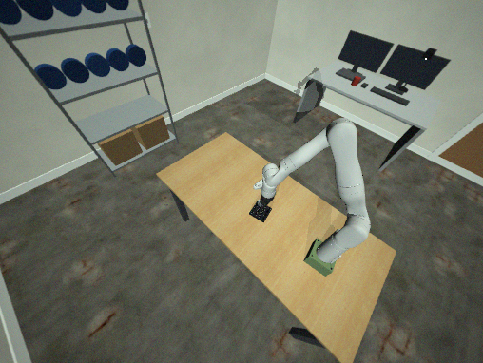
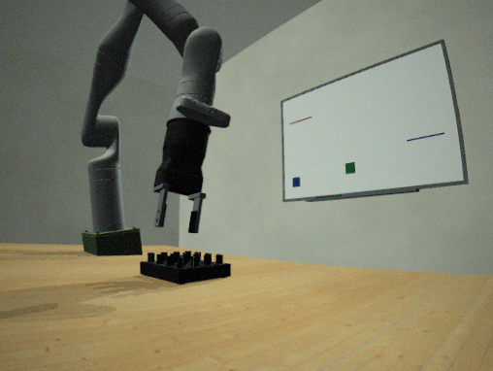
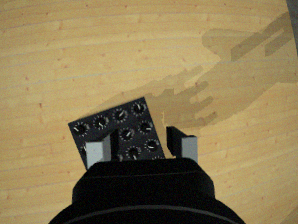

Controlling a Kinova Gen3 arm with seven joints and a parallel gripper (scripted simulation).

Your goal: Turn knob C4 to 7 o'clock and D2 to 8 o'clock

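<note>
The knob box (image 1: 259, 212) (image 2: 185, 268) (image 3: 120, 131) is a small black square block with rows of short black knobs, standing flat on the wooden table (image 1: 223, 166) (image 2: 291, 320) (image 3: 100, 30). My gripper (image 2: 177, 225) (image 3: 142, 138) (image 1: 262, 203) is open and empty. It hangs a short way above the box, fingers pointing down over it. In the wrist view the fingers straddle the box's near part and my wrist hides the nearer rows. The white lines on the knobs in sight are clear enough to read.
The arm's green base (image 1: 321, 260) (image 2: 112, 241) stands on the table's far end from the box. A shelf rack (image 1: 95, 85), a desk with monitors (image 1: 380, 90) and a whiteboard (image 2: 374, 126) stand off the table.
</note>
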